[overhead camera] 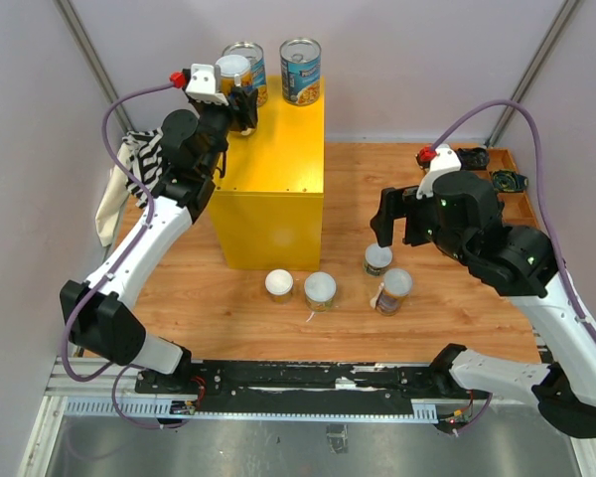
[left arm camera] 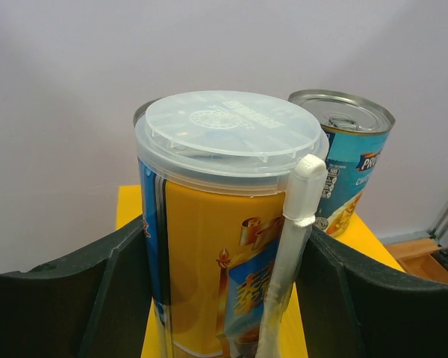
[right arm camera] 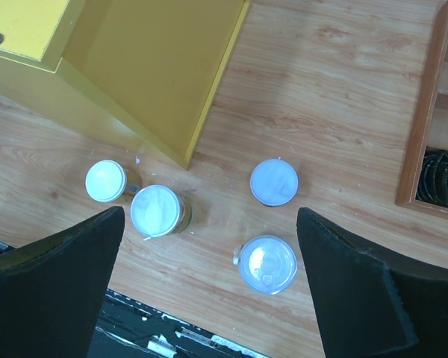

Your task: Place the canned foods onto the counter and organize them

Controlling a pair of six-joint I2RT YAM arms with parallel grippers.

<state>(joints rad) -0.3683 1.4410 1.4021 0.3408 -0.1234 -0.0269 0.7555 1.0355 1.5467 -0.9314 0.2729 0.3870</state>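
Note:
The counter [overhead camera: 273, 189], a big yellow box, stands on the wooden table. Two blue-labelled cans [overhead camera: 301, 70] stand at its back edge. My left gripper [overhead camera: 228, 94] is shut on a tall yellow-and-blue can with a clear plastic lid [left arm camera: 224, 134] at the counter's back left, next to a blue can [left arm camera: 355, 164]. My right gripper [right arm camera: 210, 220] is open and empty, high above several cans on the table in front of the counter: a white-lidded one [right arm camera: 105, 180], another [right arm camera: 157, 210], another [right arm camera: 274, 182] and a silver-topped one [right arm camera: 267, 264].
A brown compartmented wooden tray [overhead camera: 507, 184] with dark items lies at the far right, and its edge shows in the right wrist view [right arm camera: 433, 112]. A striped cloth [overhead camera: 134, 174] hangs at the left beside the counter. Walls close the back and sides.

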